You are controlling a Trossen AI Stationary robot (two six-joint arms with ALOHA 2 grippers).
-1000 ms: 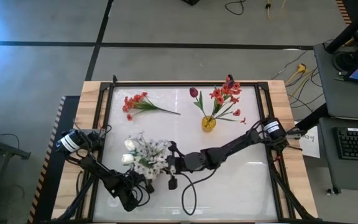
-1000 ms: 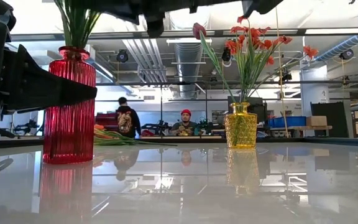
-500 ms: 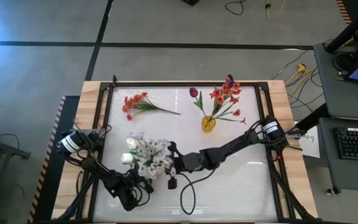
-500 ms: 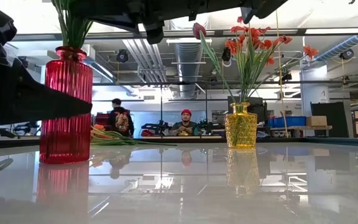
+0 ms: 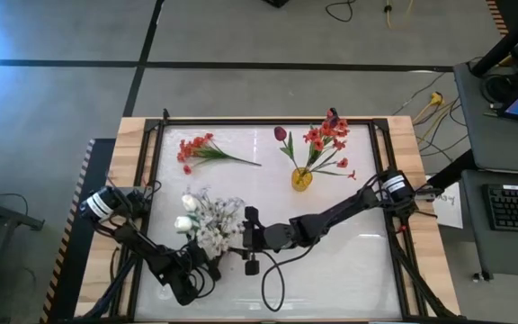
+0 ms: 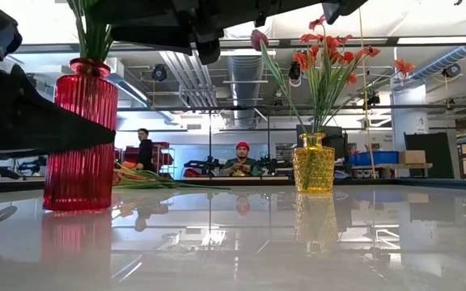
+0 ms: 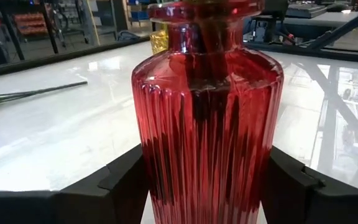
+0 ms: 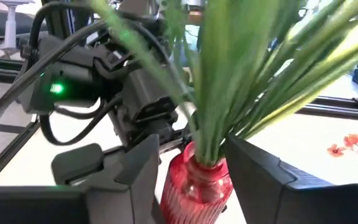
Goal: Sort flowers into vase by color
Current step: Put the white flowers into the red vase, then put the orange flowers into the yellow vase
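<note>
Here, my left gripper (image 7: 207,186) grips the red vase (image 7: 207,112); right gripper (image 8: 188,168), fingers parted, straddles its upright white flowers (image 5: 207,220).

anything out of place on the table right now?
One orange-red flower sprig lies flat at the table's far left, in no vase. The dark maroon tulip shares the yellow vase with orange-red blooms, so colors look mixed. Red vase stands upright; nothing spilled.

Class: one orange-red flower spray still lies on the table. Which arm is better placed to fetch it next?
Probably the right: its gripper stands open beside the white flowers, while the left gripper is closed around the red vase. The spray lies apart.
</note>
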